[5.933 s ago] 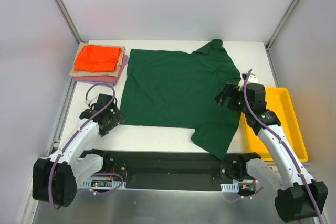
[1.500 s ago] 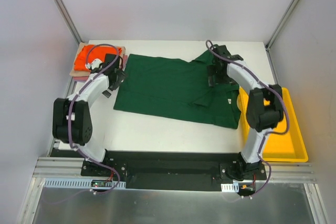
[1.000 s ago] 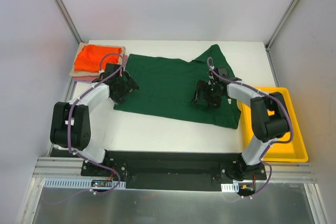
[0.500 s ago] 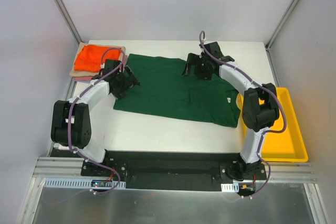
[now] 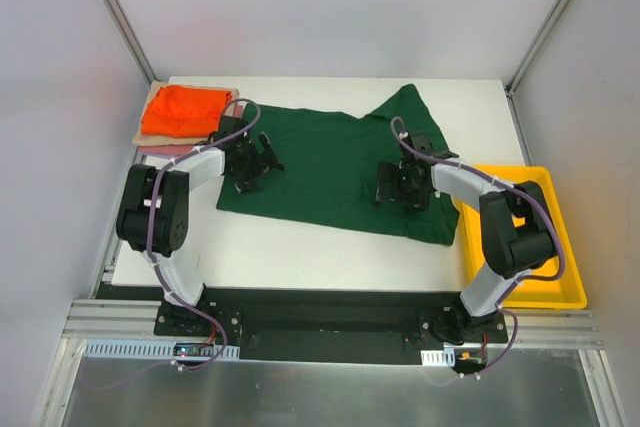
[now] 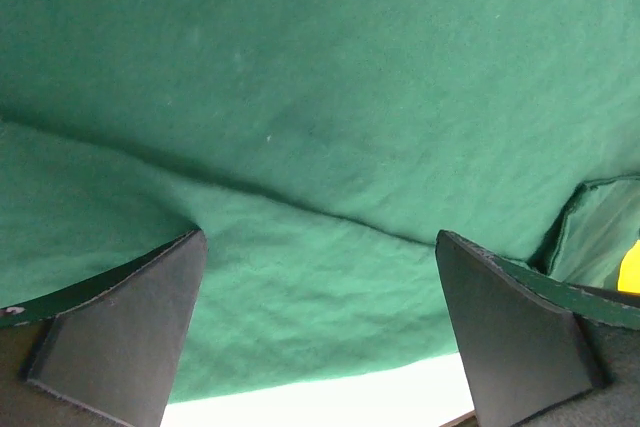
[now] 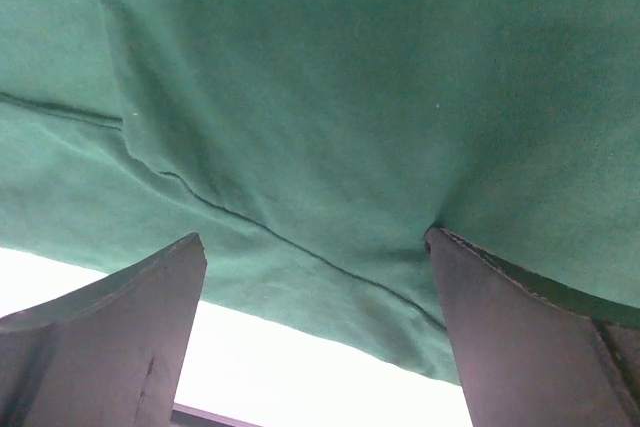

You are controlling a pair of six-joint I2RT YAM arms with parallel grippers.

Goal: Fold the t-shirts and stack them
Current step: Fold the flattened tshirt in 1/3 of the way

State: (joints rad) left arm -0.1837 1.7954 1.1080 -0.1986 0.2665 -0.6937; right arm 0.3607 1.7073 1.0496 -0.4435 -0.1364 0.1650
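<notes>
You had both arms bent in over the dark green shirt (image 5: 320,162), which lay spread across the middle of the table (image 5: 300,252). The left gripper (image 5: 256,160) sat low on its left part, near the orange-topped folded stack (image 5: 182,112). The right gripper (image 5: 400,185) sat on its right part, near the yellow tray (image 5: 548,247). The wrist views and the top view showed the jaws. The left gripper (image 6: 320,237) and right gripper (image 7: 315,242) were both spread wide, holding nothing, their fingertips pressing creases into the cloth. Bare table ran from the shirt's near hem to the table's near edge, and the shirt's right edge lay just beside the tray.
</notes>
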